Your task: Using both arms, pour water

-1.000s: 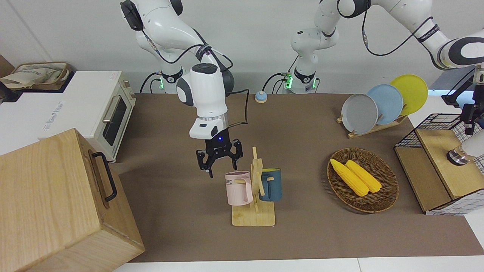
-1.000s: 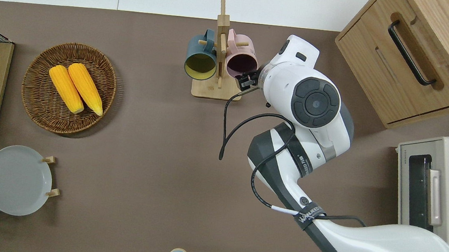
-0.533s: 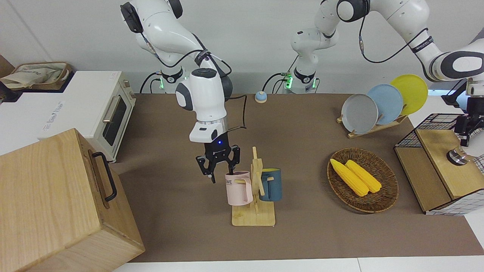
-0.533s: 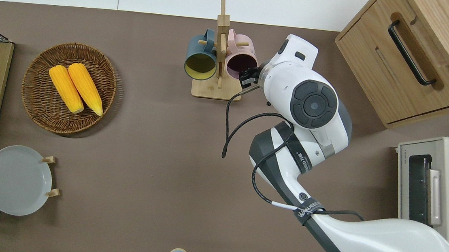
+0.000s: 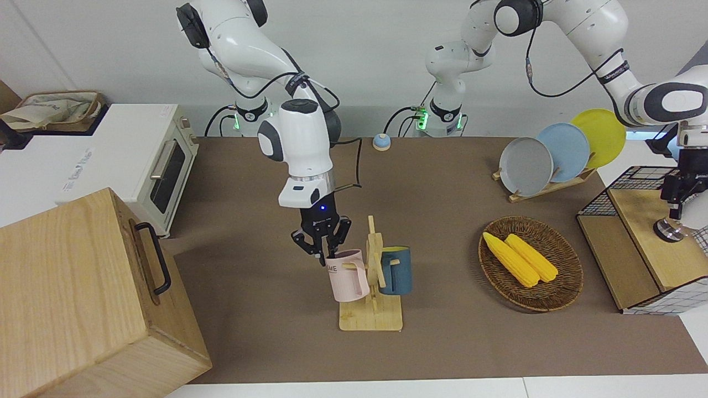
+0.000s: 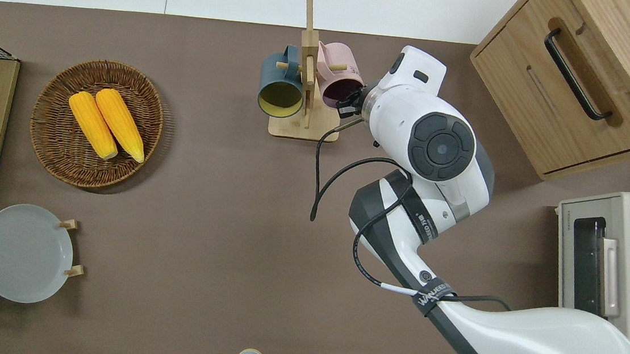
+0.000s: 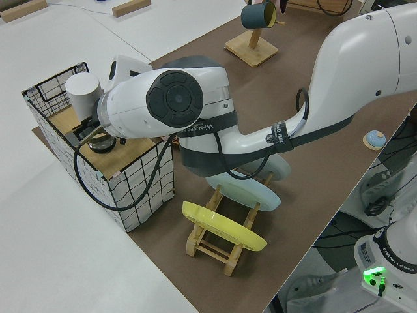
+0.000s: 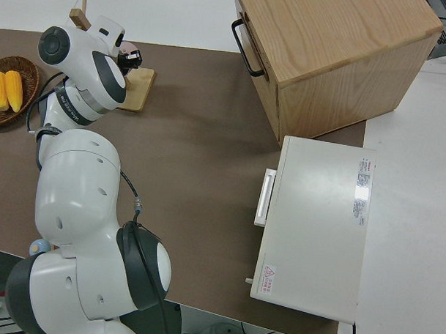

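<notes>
My right gripper (image 5: 324, 257) is shut on the rim of a pink mug (image 5: 348, 279) that hangs tilted on a wooden mug rack (image 5: 370, 319). In the overhead view the gripper (image 6: 349, 97) sits at the pink mug's (image 6: 336, 79) mouth. A blue mug (image 5: 397, 271) hangs on the rack's other peg. My left gripper (image 5: 675, 204) is over the wooden shelf in a wire basket (image 5: 636, 177), right beside a white cylinder with a metal base (image 5: 694, 215). In the left side view the gripper (image 7: 88, 130) is mostly hidden by the arm.
A wicker basket (image 5: 575, 276) with two corn cobs lies between the mug rack and the wire basket. A plate rack (image 5: 545, 152) holds three plates. A wooden box with a black handle (image 5: 83, 293) and a white toaster oven (image 5: 160, 160) stand at the right arm's end.
My right gripper came down and closed on the pink mug's rim; the mug tilted and the rack shifted slightly. My left gripper came down a little beside the white cylinder.
</notes>
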### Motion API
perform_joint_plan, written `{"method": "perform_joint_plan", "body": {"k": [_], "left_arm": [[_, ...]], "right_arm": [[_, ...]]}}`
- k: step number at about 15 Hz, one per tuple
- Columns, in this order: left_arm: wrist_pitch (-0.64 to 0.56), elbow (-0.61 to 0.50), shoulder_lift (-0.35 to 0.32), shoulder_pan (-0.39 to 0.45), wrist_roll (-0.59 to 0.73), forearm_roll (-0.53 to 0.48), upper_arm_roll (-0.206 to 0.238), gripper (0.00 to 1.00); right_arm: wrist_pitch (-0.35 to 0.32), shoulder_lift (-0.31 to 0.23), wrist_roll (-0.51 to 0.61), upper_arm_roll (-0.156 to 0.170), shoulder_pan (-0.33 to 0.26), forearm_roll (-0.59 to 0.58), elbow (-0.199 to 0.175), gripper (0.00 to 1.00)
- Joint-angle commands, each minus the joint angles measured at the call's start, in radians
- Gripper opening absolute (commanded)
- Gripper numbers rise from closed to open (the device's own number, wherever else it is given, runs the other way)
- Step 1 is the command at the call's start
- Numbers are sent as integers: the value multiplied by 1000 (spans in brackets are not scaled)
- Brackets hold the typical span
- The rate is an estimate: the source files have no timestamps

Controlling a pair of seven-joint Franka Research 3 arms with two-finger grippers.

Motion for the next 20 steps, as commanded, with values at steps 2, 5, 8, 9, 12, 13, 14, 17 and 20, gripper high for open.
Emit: {"method": "perform_joint_plan", "body": {"k": [2,5,8,9,12,13,14,17,20], "left_arm": [[23,5,8,10,28,-24,-18,283],[32,5,8,10,27,-28,-19,0],[32,8,6,10,18,-24,-19,0],[30,16,3,8,7,-22,-19,0],[21,25,-7,2,-53,1,-15,0],[20,25,-15,1,-80,20,-13,0],[18,27,-29,-1,-117,56,-15,0],[-11,54,-55,-3,-269,198,-16,0],[-71,92,-84,-6,-415,341,-18,0]], "right_arm": [[7,18,-8,10,-7,-17,5,0],[6,18,-7,10,-11,-17,5,0],[3,33,-4,10,-18,-3,28,0],[-2,42,-4,16,-29,8,42,0],[-13,48,1,23,-35,104,51,0],[-23,48,1,18,-35,152,57,0],[-39,48,1,12,-35,189,68,0],[-88,48,1,0,-35,267,97,0],[-103,48,-1,-11,-35,281,107,0]]}}
